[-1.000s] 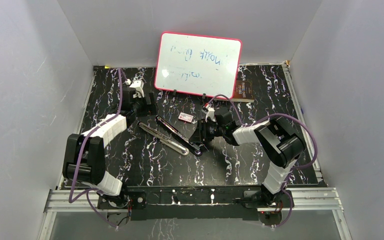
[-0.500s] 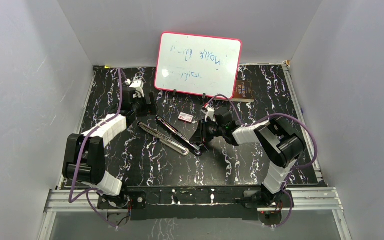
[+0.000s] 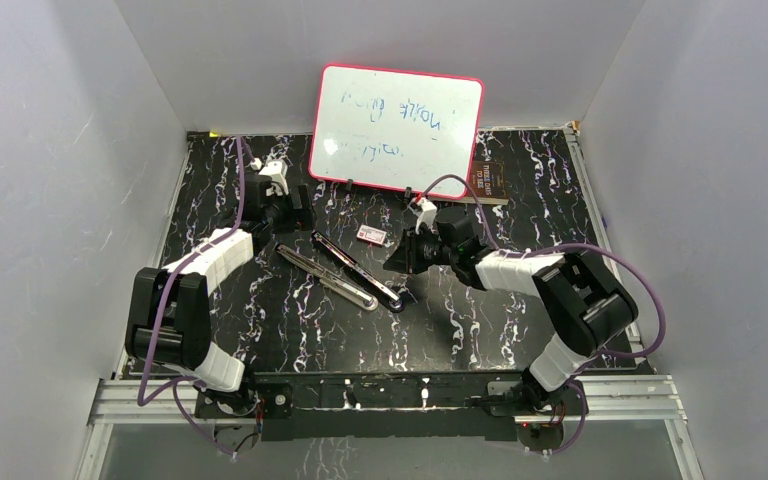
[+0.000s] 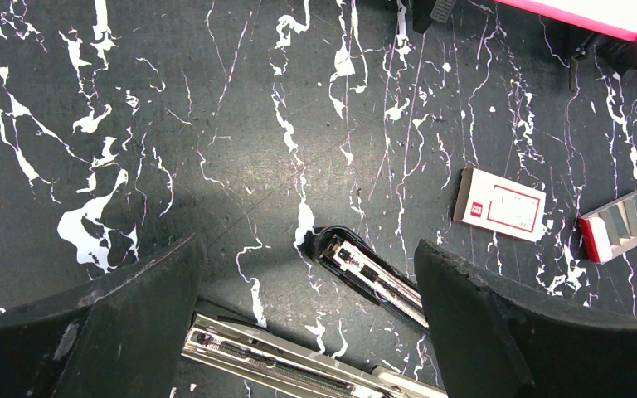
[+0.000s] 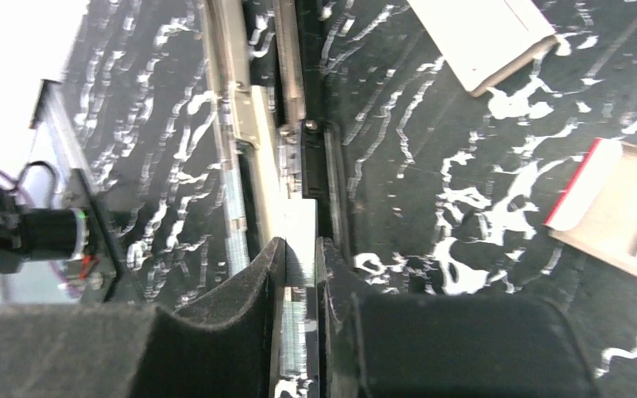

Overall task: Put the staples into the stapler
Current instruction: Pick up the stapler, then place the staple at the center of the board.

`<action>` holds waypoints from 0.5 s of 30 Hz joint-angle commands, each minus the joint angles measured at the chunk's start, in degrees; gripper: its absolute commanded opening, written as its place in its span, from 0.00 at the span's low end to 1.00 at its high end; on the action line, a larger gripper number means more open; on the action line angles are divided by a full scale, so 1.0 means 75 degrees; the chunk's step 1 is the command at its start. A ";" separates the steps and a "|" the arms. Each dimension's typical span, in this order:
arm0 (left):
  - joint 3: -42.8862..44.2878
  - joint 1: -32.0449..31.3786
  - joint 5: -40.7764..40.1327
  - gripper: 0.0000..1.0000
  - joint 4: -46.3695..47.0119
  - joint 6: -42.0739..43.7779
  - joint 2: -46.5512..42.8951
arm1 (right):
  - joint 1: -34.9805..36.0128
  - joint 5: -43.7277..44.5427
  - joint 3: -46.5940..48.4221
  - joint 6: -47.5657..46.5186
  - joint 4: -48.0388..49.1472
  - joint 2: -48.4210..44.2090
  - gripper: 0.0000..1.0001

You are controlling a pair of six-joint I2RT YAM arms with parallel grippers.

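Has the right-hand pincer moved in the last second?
Yes. The right pincer has drawn slightly back from the stapler, up toward the whiteboard.

L wrist cam. Left gripper [image 4: 311, 253]: jaws wide apart, black fingers [image 4: 91, 323] low on either side. Table [image 4: 174, 108]: black marble w/ white veins, no edge in shot.

Two staplers lie opened out betw. the fingers. Black one shows its rounded end; shiny silver one lies nearer the cam. Both run behind the fingers, contact can't be told.

Small white box w/ red label [image 4: 500, 206] lies flat to the R of the staplers, apart from them. Just beside the box, further R: red-edged open tray [image 4: 590, 236] w/ grey staples [image 4: 630, 217] in it.

Beyond these, whiteboard pink rim [image 4: 585, 12] and its black feet [image 4: 431, 8].
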 commanded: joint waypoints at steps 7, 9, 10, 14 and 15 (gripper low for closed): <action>-0.0047 0.0036 0.0094 0.97 0.0123 -0.0001 -0.0169 | 0.0499 0.2205 0.1009 -0.2405 -0.1515 0.0239 0.22; -0.0056 0.0039 0.0100 0.97 0.0126 -0.0011 -0.0169 | 0.0732 0.2722 0.1153 -0.2813 -0.1590 0.0400 0.22; -0.0050 0.0034 0.0102 0.97 0.0126 -0.0011 -0.0177 | 0.0832 0.2956 0.1201 -0.3001 -0.1590 0.0472 0.22; -0.0055 0.0033 0.0094 0.97 0.0126 -0.0011 -0.0177 | 0.1116 0.3627 0.1308 -0.3540 -0.1269 0.0763 0.22; -0.0058 0.0036 0.0104 0.97 0.0126 -0.0013 -0.0175 | 0.1159 0.3757 0.1340 -0.3664 -0.1210 0.0805 0.22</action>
